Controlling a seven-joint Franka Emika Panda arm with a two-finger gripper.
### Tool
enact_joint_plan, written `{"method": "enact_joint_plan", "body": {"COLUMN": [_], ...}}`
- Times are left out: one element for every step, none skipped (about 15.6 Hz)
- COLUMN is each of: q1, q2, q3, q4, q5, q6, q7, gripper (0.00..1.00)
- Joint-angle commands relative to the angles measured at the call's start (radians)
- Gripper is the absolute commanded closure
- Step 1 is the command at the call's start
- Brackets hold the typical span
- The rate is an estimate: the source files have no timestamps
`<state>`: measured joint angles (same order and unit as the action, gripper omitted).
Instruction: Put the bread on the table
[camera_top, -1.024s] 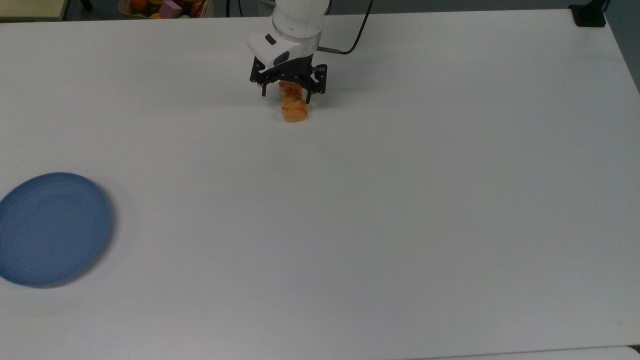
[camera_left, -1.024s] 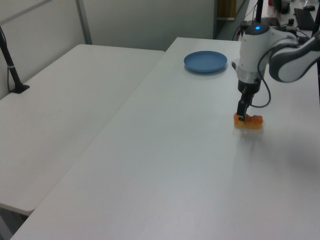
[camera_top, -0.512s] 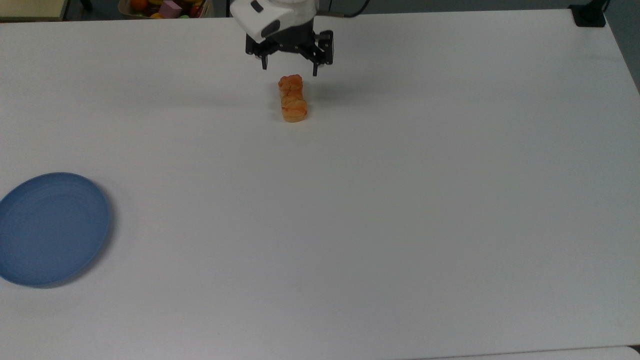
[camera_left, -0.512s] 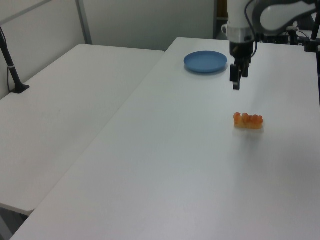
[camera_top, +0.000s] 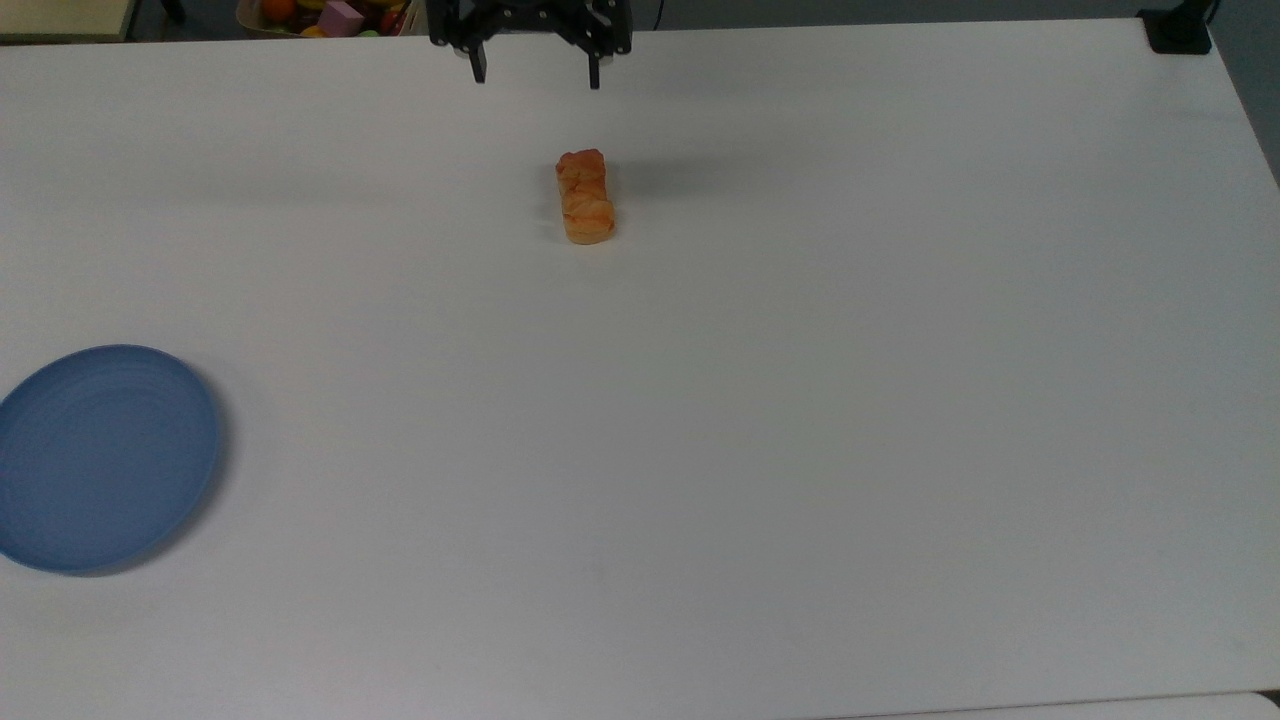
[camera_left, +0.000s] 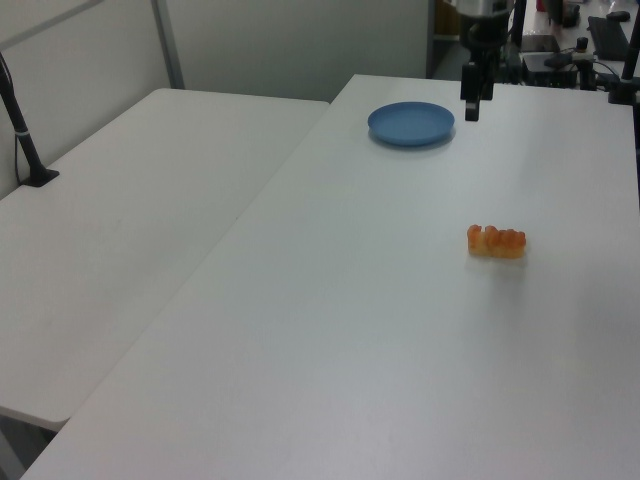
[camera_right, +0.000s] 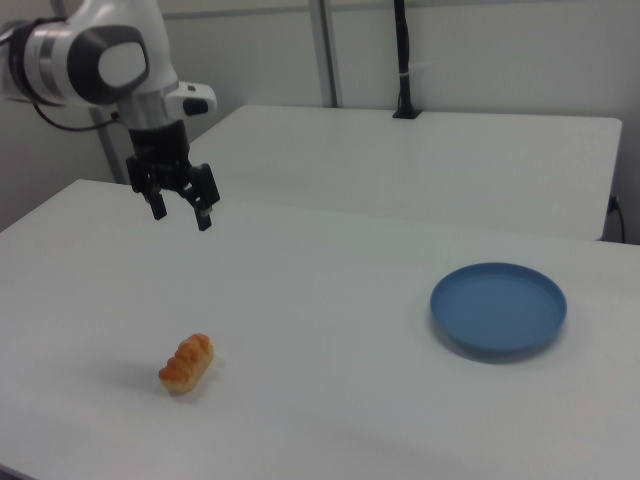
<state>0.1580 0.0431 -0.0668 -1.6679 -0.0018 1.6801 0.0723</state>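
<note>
Now my hand (camera_top: 533, 72) hangs at the top edge of the top view, fingers spread wide and holding nothing; a second ago it was straddling the bread (camera_top: 585, 196), and since then it has climbed clear. The bread has stayed put, lying flat on the bare counter (camera_top: 800, 400) in the upper middle of the top view, just below my hand and well apart from the blue plate (camera_top: 105, 457) at the lower left. In the right view the hand (camera_right: 180, 210) floats in the upper left, high above the roll at lower left. I judge the placing done; only withdrawing remains.
</note>
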Motion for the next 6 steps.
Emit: {"method": "enact_joint_plan", "body": {"q1": [-0.012, -0.017, -0.02, -0.021, -0.026, -0.028], "q2": [0.014, 0.014, 0.011, 0.008, 0.004, 0.004], "q3": [-0.011, -0.011, -0.01, -0.01, -0.01, -0.01], "q4": [0.065, 0.068, 0.068, 0.068, 0.068, 0.068], "q5": [0.025, 0.023, 0.023, 0.023, 0.023, 0.023], "q6": [-0.062, -0.074, -0.083, -0.089, -0.098, -0.1], "q7": [-0.039, -0.039, -0.032, -0.031, -0.031, -0.031], "gripper": [0.0, 0.0, 0.0, 0.0, 0.0, 0.0]}}
